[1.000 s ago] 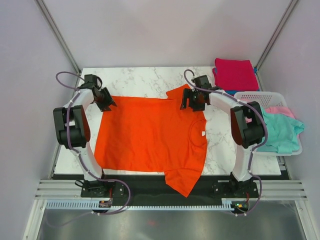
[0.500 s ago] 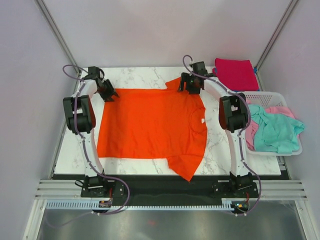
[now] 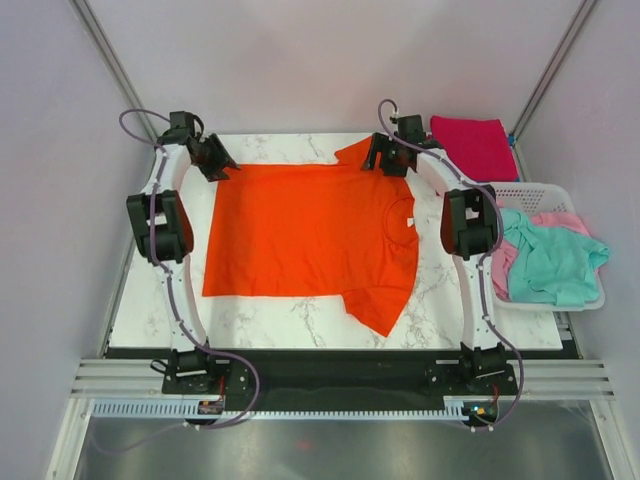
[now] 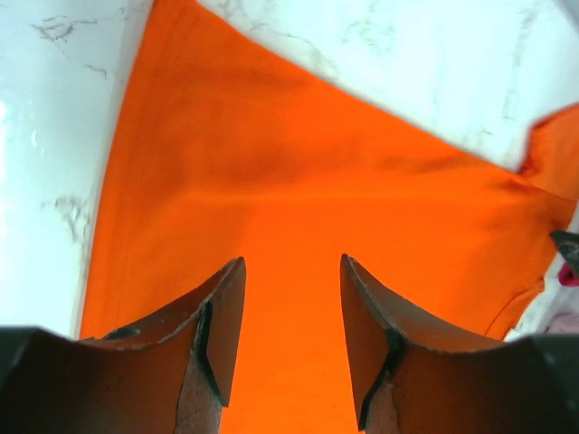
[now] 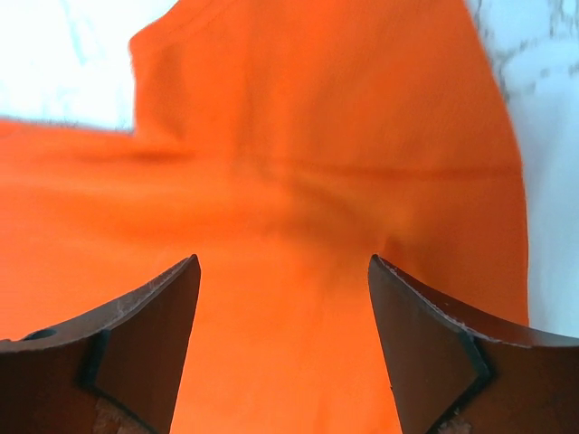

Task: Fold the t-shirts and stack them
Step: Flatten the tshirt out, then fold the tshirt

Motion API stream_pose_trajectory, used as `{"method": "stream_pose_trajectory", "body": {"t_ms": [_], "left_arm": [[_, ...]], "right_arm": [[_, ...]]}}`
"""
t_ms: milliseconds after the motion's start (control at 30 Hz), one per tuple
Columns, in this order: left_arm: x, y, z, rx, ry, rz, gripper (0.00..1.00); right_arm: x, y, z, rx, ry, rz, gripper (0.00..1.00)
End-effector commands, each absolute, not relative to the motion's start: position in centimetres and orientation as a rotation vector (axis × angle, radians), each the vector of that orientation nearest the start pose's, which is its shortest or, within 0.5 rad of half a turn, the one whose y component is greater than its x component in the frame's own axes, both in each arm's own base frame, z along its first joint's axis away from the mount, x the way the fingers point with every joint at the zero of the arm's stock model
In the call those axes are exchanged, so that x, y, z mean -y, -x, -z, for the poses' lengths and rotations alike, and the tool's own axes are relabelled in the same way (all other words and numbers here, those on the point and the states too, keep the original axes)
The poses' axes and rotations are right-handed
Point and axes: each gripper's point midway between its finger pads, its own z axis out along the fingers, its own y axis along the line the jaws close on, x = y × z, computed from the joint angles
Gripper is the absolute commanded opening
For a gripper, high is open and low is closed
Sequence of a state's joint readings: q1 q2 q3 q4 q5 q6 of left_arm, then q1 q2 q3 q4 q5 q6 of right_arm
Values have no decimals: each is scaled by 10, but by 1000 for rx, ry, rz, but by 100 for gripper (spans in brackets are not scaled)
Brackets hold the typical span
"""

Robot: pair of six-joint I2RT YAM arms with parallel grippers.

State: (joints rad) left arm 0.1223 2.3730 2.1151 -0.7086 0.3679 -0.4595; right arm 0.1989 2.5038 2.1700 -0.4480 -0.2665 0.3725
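Top external view: the desk [image 3: 262, 322] carries the orange shirt [image 3: 310, 235], spread flat. Right of that shirt sits a basket [image 3: 525, 188] with a teal shirt [image 3: 550, 262], and off its far right corner lies a folded magenta shirt [image 3: 472, 148]. The left fingers [image 3: 222, 170] and right fingers [image 3: 376, 166] hover spread apart over its far corners. Flattening looks done. The next move calls for pinching an edge to fold.

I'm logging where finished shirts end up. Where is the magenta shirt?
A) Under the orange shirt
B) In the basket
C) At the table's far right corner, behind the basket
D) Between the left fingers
C: the magenta shirt lies folded flat at the far right corner, just beyond the basket, and neither arm touches it.
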Motion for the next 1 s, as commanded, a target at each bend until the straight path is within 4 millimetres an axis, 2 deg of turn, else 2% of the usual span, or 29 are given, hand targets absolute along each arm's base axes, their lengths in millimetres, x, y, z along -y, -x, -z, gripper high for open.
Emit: {"method": "stream_pose_trajectory", "body": {"t_ms": [0,33,67,100,133,167,200,233,267,300,333,367,400,433,467,500,533,567,600,667,700,767,867,967], "left_arm": [[17,-535,-189,-2339,500,616,54],[17,-517,-230,-2273,461,592,55],[13,-505,-234,-2269,473,558,55],[14,-482,-212,-2327,508,542,55],[14,-461,-239,-2272,491,525,55],[8,-448,-235,-2270,522,489,55],[6,-421,-204,-2333,586,467,54],[5,-404,-196,-2329,672,462,54],[2,-388,-213,-2246,688,460,54],[1,-358,-171,-2309,785,457,53],[1,-344,-160,-2293,865,463,52],[-7,-332,-154,-2265,909,410,52],[-10,-306,-138,-2257,955,358,51],[-16,-295,-135,-2216,1016,316,50],[-29,-284,-130,-2171,1069,231,50],[-32,-265,-127,-2110,1095,203,50],[-35,-257,-125,-2058,1153,199,50],[-40,-250,-123,-2016,1188,168,50],[-39,-240,-119,-1970,1201,180,50],[-41,-233,-112,-1915,1259,189,50],[-40,-228,-100,-1921,1280,189,50],[-39,-228,-98,-1884,1305,213,48],[-40,-226,-80,-1898,1356,197,47],[-41,-218,-59,-1965,1429,141,47]], "right_arm": [[-192,-594,-177,-2150,25,-670,83],[-192,-588,-189,-2135,36,-666,84],[-191,-575,-210,-2113,47,-675,84],[-189,-568,-219,-2105,48,-675,84],[-189,-559,-227,-2099,50,-677,84],[-185,-539,-240,-2094,40,-683,85],[-185,-528,-244,-2099,37,-689,85],[-187,-515,-247,-2099,36,-696,85],[-186,-494,-272,-2060,27,-711,85],[-184,-474,-241,-2132,0,-703,85],[-190,-458,-239,-2133,3,-715,85],[-190,-436,-257,-2093,3,-732,85],[-189,-412,-223,-2170,-28,-737,85],[-199,-394,-220,-2171,-4,-762,85],[-197,-365,-208,-2191,-4,-770,85],[-199,-349,-203,-2204,-25,-789,85],[-206,-332,-198,-2212,-5,-810,85],[-200,-307,-190,-2218,-12,-820,85],[-201,-293,-188,-2222,-43,-845,85],[-195,-260,-183,-2205,-59,-890,85],[-193,-251,-182,-2197,-72,-905,85],[-184,-229,-179,-2175,-92,-923,86],[-170,-212,-163,-2197,-111,-876,88],[-159,-197,-133,-2308,-120,-808,87]]}}
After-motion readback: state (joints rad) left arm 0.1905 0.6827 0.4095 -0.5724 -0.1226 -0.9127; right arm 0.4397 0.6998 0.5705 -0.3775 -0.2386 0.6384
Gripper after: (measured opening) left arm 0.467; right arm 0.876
